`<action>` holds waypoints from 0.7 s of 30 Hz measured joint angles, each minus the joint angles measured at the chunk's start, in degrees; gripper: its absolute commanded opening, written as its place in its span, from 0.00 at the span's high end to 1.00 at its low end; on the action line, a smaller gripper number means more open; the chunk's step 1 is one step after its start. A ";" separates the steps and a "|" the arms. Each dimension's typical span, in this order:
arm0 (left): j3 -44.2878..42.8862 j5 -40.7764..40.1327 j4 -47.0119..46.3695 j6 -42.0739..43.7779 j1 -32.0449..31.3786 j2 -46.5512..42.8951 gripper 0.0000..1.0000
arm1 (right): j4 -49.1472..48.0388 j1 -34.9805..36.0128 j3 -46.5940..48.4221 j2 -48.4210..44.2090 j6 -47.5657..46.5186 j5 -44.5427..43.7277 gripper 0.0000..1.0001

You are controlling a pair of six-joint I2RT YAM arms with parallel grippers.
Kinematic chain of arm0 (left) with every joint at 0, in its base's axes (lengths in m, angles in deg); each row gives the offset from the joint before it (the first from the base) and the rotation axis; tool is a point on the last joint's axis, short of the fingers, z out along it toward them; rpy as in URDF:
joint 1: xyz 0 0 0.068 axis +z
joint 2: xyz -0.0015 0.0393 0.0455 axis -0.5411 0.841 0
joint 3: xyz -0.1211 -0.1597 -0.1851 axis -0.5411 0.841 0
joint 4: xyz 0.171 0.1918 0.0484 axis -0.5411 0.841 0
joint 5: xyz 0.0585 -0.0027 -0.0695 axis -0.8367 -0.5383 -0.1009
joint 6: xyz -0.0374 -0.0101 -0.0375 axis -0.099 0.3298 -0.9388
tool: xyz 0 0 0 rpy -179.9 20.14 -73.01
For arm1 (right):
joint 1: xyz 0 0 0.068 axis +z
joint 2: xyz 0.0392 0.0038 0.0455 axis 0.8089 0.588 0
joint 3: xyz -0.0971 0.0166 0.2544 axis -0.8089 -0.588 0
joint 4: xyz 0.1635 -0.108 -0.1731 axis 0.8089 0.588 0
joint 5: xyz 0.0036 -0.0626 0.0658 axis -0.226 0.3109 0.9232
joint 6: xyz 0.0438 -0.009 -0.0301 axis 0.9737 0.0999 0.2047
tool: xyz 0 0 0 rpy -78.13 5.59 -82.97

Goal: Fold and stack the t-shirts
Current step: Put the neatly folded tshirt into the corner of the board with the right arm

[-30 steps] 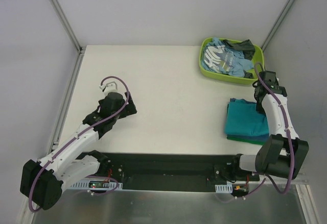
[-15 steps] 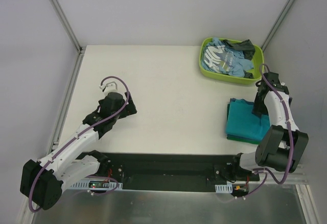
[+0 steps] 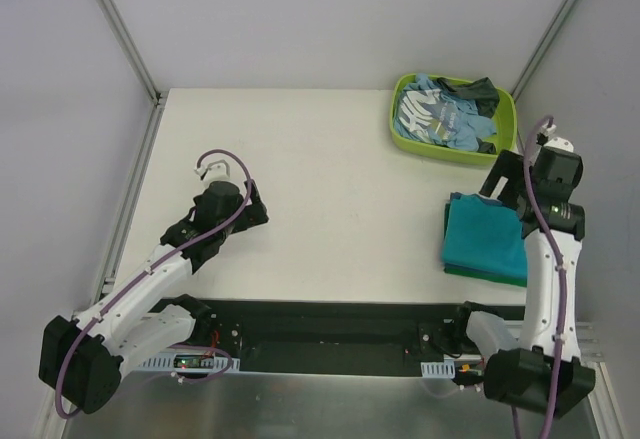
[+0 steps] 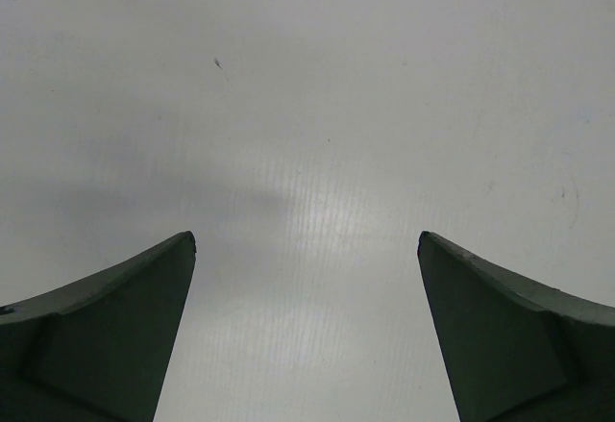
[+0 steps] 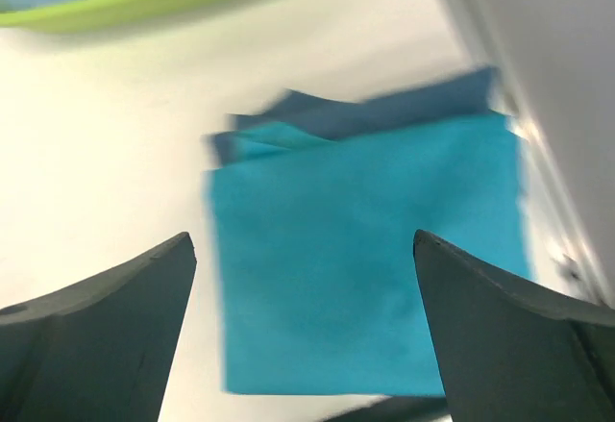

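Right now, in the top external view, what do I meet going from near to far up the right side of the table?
right arm's base → stack of folded t-shirts → lime-green tub. The right gripper overlaps the stack and the tub, so it is left out.

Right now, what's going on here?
Neither arm holds anything. The right gripper hovers open above the folded stack of t-shirts, bright teal on top, at the right edge of the table. The left gripper sits open over bare table. More unfolded t-shirts wait in the lime-green tub.
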 measured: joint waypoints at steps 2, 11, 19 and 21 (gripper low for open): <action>0.00 0.90 0.02 0.00 0.28 -0.04 0.01 | -3.23 1.25 -1.77 -4.15 0.76 8.04 0.04; 0.00 5.18 1.29 0.00 0.35 -4.44 0.01 | -18.71 22.32 -20.24 -10.67 5.11 23.37 0.04; 1.16 6.25 4.44 -0.15 0.35 -14.75 0.01 | -33.48 30.40 -30.60 -10.49 11.54 31.41 0.04; 2.01 5.97 5.68 -0.24 0.35 -17.31 0.01 | -36.41 30.64 -31.30 -10.99 12.26 32.02 0.04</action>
